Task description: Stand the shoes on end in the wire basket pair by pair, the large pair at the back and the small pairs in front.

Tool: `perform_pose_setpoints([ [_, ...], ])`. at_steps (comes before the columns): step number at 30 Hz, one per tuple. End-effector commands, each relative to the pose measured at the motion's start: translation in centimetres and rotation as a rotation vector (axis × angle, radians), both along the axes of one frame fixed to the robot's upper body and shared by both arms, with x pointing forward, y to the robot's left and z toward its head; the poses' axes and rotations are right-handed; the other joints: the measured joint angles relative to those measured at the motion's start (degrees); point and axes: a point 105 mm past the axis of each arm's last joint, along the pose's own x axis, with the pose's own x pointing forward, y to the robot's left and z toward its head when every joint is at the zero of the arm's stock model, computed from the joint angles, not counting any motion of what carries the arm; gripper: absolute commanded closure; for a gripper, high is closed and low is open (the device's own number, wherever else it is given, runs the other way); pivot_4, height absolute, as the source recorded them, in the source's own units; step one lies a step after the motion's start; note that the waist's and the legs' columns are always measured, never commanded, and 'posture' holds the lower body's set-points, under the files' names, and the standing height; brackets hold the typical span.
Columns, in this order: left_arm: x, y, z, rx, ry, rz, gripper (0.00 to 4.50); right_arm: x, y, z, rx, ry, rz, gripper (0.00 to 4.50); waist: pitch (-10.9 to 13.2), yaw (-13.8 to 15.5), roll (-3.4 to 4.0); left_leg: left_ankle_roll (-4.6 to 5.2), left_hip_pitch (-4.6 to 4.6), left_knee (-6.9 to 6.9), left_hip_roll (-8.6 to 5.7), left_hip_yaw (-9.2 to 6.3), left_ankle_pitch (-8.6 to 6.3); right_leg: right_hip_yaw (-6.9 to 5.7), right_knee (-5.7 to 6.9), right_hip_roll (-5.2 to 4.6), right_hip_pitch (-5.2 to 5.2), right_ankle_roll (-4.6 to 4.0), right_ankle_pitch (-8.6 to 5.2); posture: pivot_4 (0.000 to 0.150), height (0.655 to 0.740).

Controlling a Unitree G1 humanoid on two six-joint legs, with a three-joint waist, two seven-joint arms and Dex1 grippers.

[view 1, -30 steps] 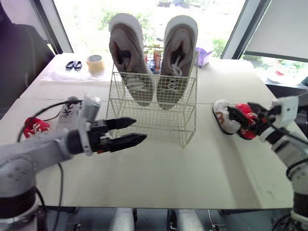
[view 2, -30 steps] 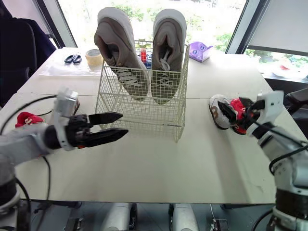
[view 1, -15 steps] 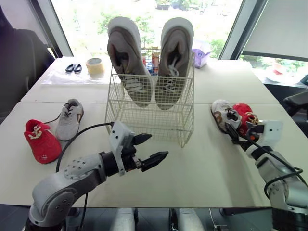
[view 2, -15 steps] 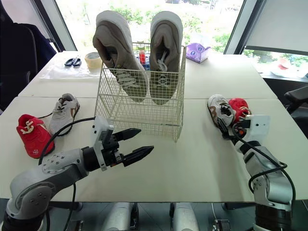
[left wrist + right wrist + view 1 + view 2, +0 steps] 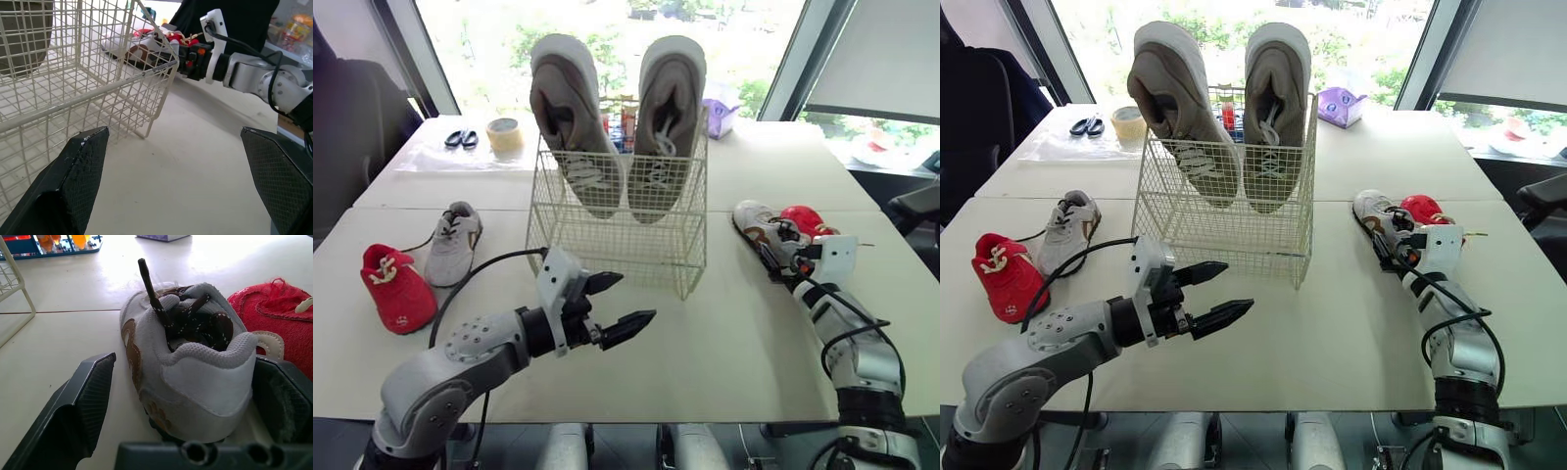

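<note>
Left pincer [image 5: 634, 298]: spread wide, empty, held over the table [image 5: 705, 333] before the wire basket [image 5: 607, 211], large pair [image 5: 578, 127] stood at its back. Right pincer [image 5: 188, 377]: parted astride the grey shoe [image 5: 1376, 211] at its heel, on the table; red shoe [image 5: 1423, 209] just beside could be caught or dragged along when the fingers are closed.

Bright daylight from behind, soft shadows.

Both my arms reach forward, low.
My left gripper [image 5: 625, 300] gapes; my right gripper [image 5: 781, 252] is spread wide too.
</note>
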Motion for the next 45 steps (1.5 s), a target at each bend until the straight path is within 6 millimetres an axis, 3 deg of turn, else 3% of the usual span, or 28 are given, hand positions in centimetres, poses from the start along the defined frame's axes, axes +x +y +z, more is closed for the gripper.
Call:
perform_pose_setpoints([
  [1, -0.8, 0.0, 0.9, -0.034, -0.004, -0.041, 0.0, 0.5, 0.5, -0.4, -0.01, 0.001, 0.0, 1.27, -0.01, -0.16, -0.01, 0.0, 0.0, 0.0, 0.0, 0.0, 0.0, 0.0, 0.0, 0.0, 0.0, 0.0, 0.0, 0.15, 0.6552],
  [6, -1.3, 0.8, 1.3, -0.067, 0.055, -0.081, 0.0, 0.6, 1.2, -0.1, -0.017, -0.018, 0.019, 3.67, -0.02, -0.89, -0.01, 0.0, 0.02, 0.0, 0.02, -0.03, 0.0, 0.0, 0.05, 0.03, -0.01, 0.0, 0.0, 0.15, 0.6552],
  [7, -1.4, 1.1, 1.6, -0.081, 0.072, -0.09, 0.0, 0.5, 1.2, 0.2, -0.023, -0.025, 0.025, 3.96, -0.02, -1.03, 0.0, 0.0, 0.01, 0.0, 0.02, -0.03, 0.0, 0.0, 0.06, 0.03, -0.02, 0.0, 0.0, 0.15, 0.6552],
  [11, -1.6, 3.6, 4.0, -0.129, 0.097, -0.126, 0.0, -0.1, 1.7, 3.8, -0.069, -0.119, 0.063, 3.96, -0.01, -1.12, 0.01, 0.0, -0.1, -0.02, 0.02, -0.06, 0.0, 0.0, 0.16, 0.03, -0.19, 0.0, -0.01, 0.15, 0.6552],
  [20, 0.8, 8.1, 15.0, -0.287, -0.089, -0.138, 0.0, -1.9, 1.8, 22.0, -0.198, -0.529, 0.125, 3.96, 0.1, -0.84, 0.12, 0.0, -0.28, -0.01, -0.03, 0.07, 0.0, 0.15, 0.31, 0.01, -0.51, 0.0, -0.02, 0.15, 0.6552],
  [25, 4.2, 9.5, 18.9, -0.415, -0.155, -0.05, 0.0, -4.7, 2.3, 29.6, -0.439, -0.711, 0.162, 3.96, 0.08, -0.6, 0.05, 0.09, -0.32, -0.19, -0.03, 0.09, -0.05, 0.13, 0.16, 0.02, -0.5, 0.08, -0.15, 0.15, 0.6552],
  [28, 6.1, 9.8, 21.2, -0.531, -0.155, -0.029, 0.0, -6.9, 4.5, 33.7, -0.518, -0.838, 0.29, 3.96, 0.11, -0.83, 0.06, 0.1, -0.32, -0.2, -0.04, 0.19, -0.06, 0.18, 0.03, 0.0, -0.48, 0.1, -0.13, 0.15, 0.6552],
  [30, 6.8, 9.5, 22.3, -0.58, -0.146, -0.047, 0.0, -7.9, 6.6, 34.9, -0.549, -0.881, 0.407, 3.96, 0.14, -1.02, 0.02, 0.1, -0.34, -0.2, -0.04, 0.21, -0.06, 0.19, 0.03, -0.01, -0.51, 0.09, -0.12, 0.15, 0.6552],
  [35, 7.8, 8.8, 23.8, -0.625, -0.098, -0.114, 0.0, -9.3, 11.3, 35.3, -0.626, -0.925, 0.656, 3.96, 0.12, -1.46, -0.01, 0.12, -0.26, -0.28, -0.02, 0.21, -0.07, 0.19, -0.01, 0.01, -0.47, 0.12, -0.12, 0.15, 0.6552],
  [39, 6.1, 8.3, 25.1, -0.643, -0.106, -0.218, 0.0, -10.3, 14.9, 34.4, -0.633, -0.967, 0.818, 3.96, 0.13, -1.29, 0.0, 0.11, -0.27, -0.28, -0.02, 0.21, -0.06, 0.19, 0.02, -0.01, -0.49, 0.15, -0.09, 0.15, 0.6552],
  [45, 4.0, 8.3, 26.1, -0.612, -0.105, -0.274, 0.0, -10.7, 17.6, 33.3, -0.692, -0.991, 0.907, 3.96, 0.15, -1.15, -0.03, 0.11, -0.33, -0.28, -0.02, 0.21, -0.06, 0.19, -0.06, -0.03, -0.49, 0.25, -0.04, 0.15, 0.6552],
])
